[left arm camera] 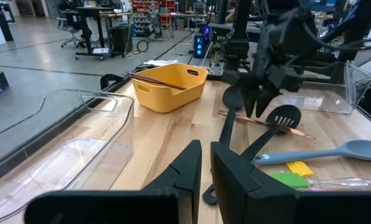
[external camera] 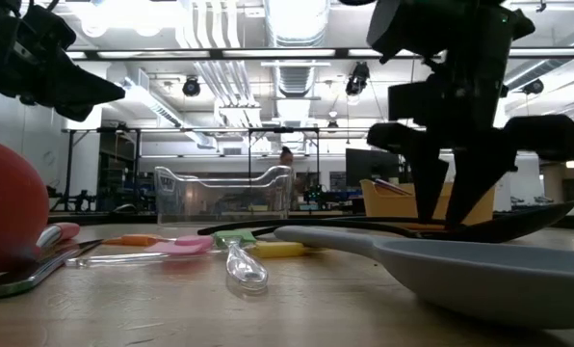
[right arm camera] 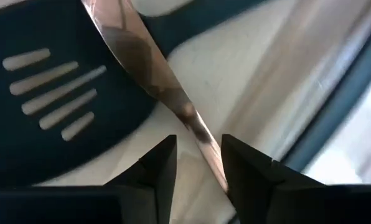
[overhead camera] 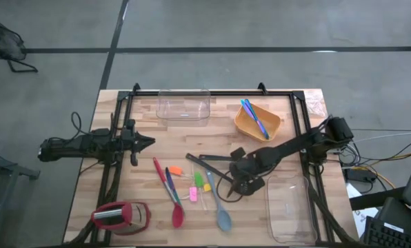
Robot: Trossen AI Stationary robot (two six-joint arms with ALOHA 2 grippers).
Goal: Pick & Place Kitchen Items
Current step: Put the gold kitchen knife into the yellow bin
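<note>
Fingers (right arm camera: 157, 171) of the right gripper (overhead camera: 241, 180) are seen apart, straddling a thin copper-coloured utensil handle (right arm camera: 151, 78) beside a black slotted spoon (right arm camera: 45, 93) near the worktop (overhead camera: 295, 138) centre; contact cannot be made out. The left gripper (overhead camera: 147, 143) is held shut at the left. No writing is legible.

My work surface is a light wooden table (overhead camera: 157, 131) with a black frame around it. Directly on it lie a clear tub (overhead camera: 183, 107) at the far edge, an orange bowl (overhead camera: 257, 121), a second clear tub (overhead camera: 288, 209), a red-and-silver gadget (overhead camera: 120, 216), a red spatula (overhead camera: 168, 191), a grey-blue spoon (overhead camera: 218, 205), a black slotted spoon, a solid black spoon and small neon pieces (overhead camera: 198, 184).
</note>
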